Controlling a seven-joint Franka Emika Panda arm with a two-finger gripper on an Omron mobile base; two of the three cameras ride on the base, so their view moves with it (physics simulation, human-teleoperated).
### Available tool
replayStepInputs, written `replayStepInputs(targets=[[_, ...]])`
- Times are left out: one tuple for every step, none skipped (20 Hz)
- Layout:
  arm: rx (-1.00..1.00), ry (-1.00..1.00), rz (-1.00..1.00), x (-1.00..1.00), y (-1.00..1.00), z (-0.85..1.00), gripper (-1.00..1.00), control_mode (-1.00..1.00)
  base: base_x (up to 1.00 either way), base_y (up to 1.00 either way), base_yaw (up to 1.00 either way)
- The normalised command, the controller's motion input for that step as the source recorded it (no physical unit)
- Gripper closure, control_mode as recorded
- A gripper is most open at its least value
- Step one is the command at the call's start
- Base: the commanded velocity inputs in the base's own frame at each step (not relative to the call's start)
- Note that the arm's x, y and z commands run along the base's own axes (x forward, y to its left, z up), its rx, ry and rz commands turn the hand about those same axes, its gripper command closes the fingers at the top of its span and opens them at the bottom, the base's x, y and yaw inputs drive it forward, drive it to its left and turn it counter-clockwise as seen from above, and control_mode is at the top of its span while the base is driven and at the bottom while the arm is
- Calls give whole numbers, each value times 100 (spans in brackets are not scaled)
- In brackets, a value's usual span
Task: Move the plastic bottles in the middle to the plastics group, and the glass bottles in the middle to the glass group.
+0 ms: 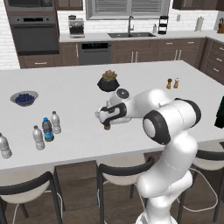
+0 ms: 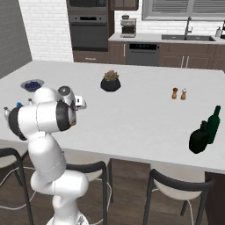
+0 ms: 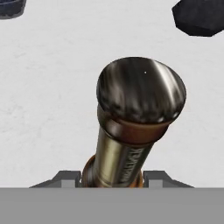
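The amber-brown glass bottle [image 3: 131, 131] fills the hand view, seen from above its dark cap, with its body between my fingertips [image 3: 68, 178]. My gripper [image 1: 106, 124] hangs over the island's front middle and is shut on this bottle, whose brown base [image 1: 106, 127] pokes out below the hand. At the left front stand the dark blue-capped plastic bottle [image 1: 47, 129] and, around it, three clear ribbed white-capped bottles [image 1: 55, 122], [image 1: 38, 138], [image 1: 4, 146]. Two dark green glass bottles [image 2: 206, 132] stand at the counter's right front.
A bowl of blueberries [image 1: 24, 98] sits at the left. A dark potted plant [image 1: 108, 81] stands just beyond my hand. Salt and pepper shakers [image 1: 173, 83] are at the right rear. Stools [image 1: 124, 168] line the island's front edge.
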Motion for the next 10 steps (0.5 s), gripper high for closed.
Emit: replayStepInputs(targets=[[-4,5,-12,-9,-58,71,100,-100,0,0,0],[-2,7,-13,-12,-69,71,100,-100,0,0,0],[0,7,-16,-13,-74,66,100,-100,0,0,0],[0,5,-18,-14,-79,65,100,-100,0,0,0],[-1,3,-21,-13,-86,61,100,-100,0,0,0],[0,1,-23,-18,-96,54,100,-100,0,0,0],[0,1,-25,-16,-100,50,100,-100,0,0,0],[0,0,-28,-19,-100,42,100,-100,0,0,0],[0,0,-30,-24,-100,36,100,-100,0,0,0],[0,0,-33,-29,-100,29,100,-100,0,0,0]])
